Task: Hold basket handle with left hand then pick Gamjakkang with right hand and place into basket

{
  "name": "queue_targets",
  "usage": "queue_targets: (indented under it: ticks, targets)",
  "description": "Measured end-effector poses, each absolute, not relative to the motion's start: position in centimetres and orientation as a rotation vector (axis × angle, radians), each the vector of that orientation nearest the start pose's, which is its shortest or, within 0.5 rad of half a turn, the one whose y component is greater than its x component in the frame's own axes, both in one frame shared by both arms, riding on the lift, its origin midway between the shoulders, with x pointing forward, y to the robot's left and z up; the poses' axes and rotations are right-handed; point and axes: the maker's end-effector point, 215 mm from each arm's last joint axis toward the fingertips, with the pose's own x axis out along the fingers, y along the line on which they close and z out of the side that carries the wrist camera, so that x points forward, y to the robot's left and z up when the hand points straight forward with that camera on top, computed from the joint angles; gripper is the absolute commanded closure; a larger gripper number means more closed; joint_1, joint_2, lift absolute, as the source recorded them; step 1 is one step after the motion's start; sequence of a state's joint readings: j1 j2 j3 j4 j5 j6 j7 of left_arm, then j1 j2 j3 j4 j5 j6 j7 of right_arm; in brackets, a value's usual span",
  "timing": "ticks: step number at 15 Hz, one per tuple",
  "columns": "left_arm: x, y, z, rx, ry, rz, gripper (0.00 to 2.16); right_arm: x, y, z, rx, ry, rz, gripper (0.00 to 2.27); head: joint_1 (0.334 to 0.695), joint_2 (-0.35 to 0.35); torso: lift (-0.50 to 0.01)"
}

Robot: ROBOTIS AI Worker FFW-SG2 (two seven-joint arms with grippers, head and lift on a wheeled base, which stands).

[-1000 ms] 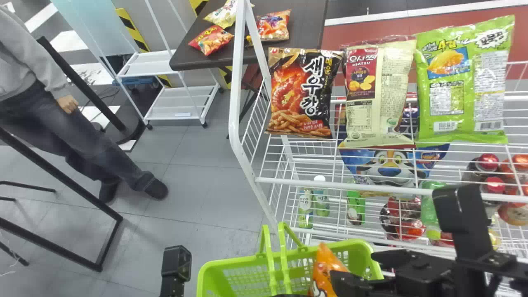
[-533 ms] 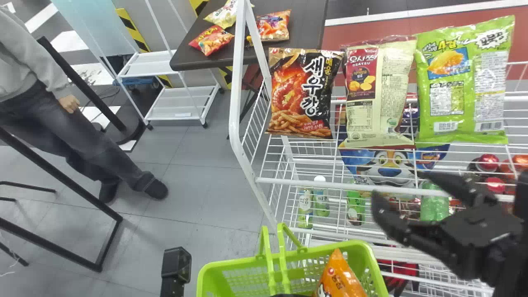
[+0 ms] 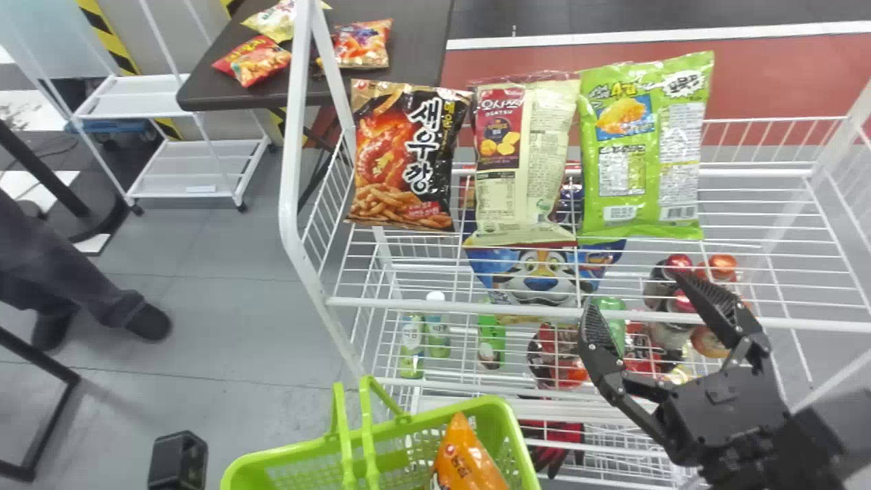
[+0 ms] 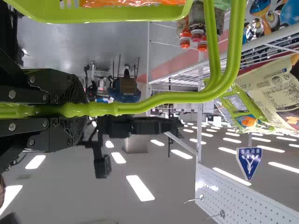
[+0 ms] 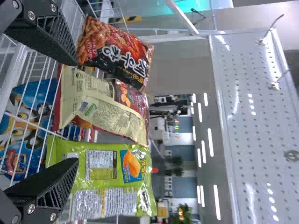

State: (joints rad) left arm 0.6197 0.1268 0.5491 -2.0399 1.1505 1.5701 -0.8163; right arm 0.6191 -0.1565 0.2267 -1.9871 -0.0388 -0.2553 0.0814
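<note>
In the head view my right gripper (image 3: pixel 643 306) stands open before the rack, right of the green basket (image 3: pixel 507 425). An orange snack bag (image 3: pixel 466 463) lies in the basket beside its raised handles (image 3: pixel 369 442). A black part of my left arm (image 3: pixel 178 463) shows at the bottom left. In the left wrist view my left gripper (image 4: pixel 77 109) is shut on the green handle (image 4: pixel 154 100). The right wrist view has my right gripper (image 5: pixel 74 112) with its fingers apart, facing the bags on the rack, nothing between the tips.
The white wire rack (image 3: pixel 544 309) holds a black shrimp snack bag (image 3: pixel 405 156), a cream bag (image 3: pixel 524 163) and a green bag (image 3: pixel 643 150), with bottles on lower levels. Behind at left stand a dark table (image 3: pixel 422 41) and a white cart (image 3: pixel 197 170).
The head view has swung right, so the scene sits farther left. My right gripper has left the orange bag in the basket, moving up and right, and now shows widely open.
</note>
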Motion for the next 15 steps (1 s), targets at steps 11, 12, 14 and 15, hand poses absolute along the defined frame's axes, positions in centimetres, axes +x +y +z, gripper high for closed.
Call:
queue_targets:
  ticks: [11,12,14,15]
  targets:
    - [18.8,14.7,-37.2,-1.41,0.92,-0.88,2.15,35.0,-15.1,-38.6,0.072,0.0,0.25,0.07,0.695,-0.01,-0.018]
    - [18.8,14.7,-37.3,-1.408,0.92,-0.879,2.15,35.1,-15.2,-38.7,0.073,0.003,0.248,0.07,0.695,-0.011,-0.018]
    - [18.8,14.7,-37.3,-1.406,0.922,-0.876,2.15,35.1,-15.4,-38.9,0.07,0.011,0.243,0.08,0.695,-0.017,-0.018]
    - [18.8,14.6,-37.4,-1.406,0.923,-0.876,2.15,35.1,-15.5,-39.1,0.069,0.017,0.242,0.08,0.695,-0.018,-0.018]
